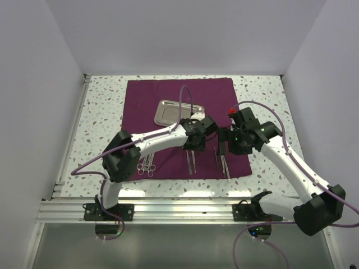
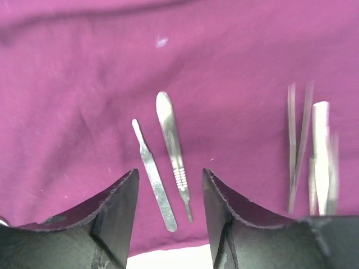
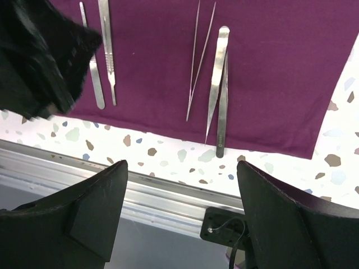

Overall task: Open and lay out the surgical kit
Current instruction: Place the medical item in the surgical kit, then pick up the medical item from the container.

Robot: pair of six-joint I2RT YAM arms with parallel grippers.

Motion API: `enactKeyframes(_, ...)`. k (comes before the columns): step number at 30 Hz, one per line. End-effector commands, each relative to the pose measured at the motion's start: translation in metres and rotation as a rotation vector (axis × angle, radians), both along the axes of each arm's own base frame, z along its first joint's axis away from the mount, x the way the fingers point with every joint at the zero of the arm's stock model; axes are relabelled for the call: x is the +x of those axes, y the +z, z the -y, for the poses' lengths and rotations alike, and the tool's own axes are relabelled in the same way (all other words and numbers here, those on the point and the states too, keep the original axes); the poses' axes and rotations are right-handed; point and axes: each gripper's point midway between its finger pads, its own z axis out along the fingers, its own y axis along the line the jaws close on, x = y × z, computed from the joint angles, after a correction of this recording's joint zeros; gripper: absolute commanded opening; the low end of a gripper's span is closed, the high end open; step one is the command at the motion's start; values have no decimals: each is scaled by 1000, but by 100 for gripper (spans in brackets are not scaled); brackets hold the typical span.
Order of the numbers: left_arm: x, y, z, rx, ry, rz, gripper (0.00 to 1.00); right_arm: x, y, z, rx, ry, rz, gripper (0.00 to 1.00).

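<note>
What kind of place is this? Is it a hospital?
Probably a robot test booth, not a hospital: plain white walls box in a speckled tabletop, and white robot arms on a metal rail reach over silver tools on a dark purple cloth.

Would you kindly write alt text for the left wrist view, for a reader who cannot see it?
Two slim silver scalpel handles lie side by side on a dark purple cloth, framed by the black fingers of the open left tool. Two pairs of tweezers lie farther right, slightly blurred.

Dark maroon cloth wrap, shiny silver tray and instruments, white desk with grey-brown speckles.
</note>
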Motion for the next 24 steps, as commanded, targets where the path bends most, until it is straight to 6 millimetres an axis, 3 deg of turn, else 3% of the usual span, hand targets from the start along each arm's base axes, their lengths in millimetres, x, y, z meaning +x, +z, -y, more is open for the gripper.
enactKeyframes(1,47,60,-4,-39,-13,138,53,1,9,-1,3,20,33,82)
enactKeyframes(2,60,70,-4,-59,-11,159,53,2,9,-1,1,18,32,83)
enactKeyframes(5,102,75,-15,-80,-21,183,52,3,7,-1,-2,9,26,83)
enactKeyframes(7,124,63,-19,-59,-27,178,52,3,7,0,-7,5,22,83)
enactKeyframes(8,144,73,-23,-58,-34,211,52,5,8,0,-11,3,22,83)
enactKeyframes(9,153,55,-21,-39,-48,188,52,4,8,0,-14,1,18,83)
enactKeyframes(11,179,61,-17,-58,-81,220,51,4,8,2,-23,-4,14,83)
enactKeyframes(12,186,43,-12,-52,-102,197,51,4,7,3,-32,-6,12,83)
enactKeyframes(14,207,46,-8,-73,-121,232,51,3,5,4,-43,-8,3,83)
enactKeyframes(15,210,30,-3,-95,-148,204,51,3,4,6,-53,-11,-2,83)
enactKeyframes(17,224,27,2,-142,-170,223,51,3,4,8,-63,-12,-10,83)
enactKeyframes(20,233,10,12,-201,-210,217,51,4,1,11,-87,-17,-19,83)
enactKeyframes(24,243,2,25,-243,-245,249,51,6,-5,10,-102,-24,-45,83)
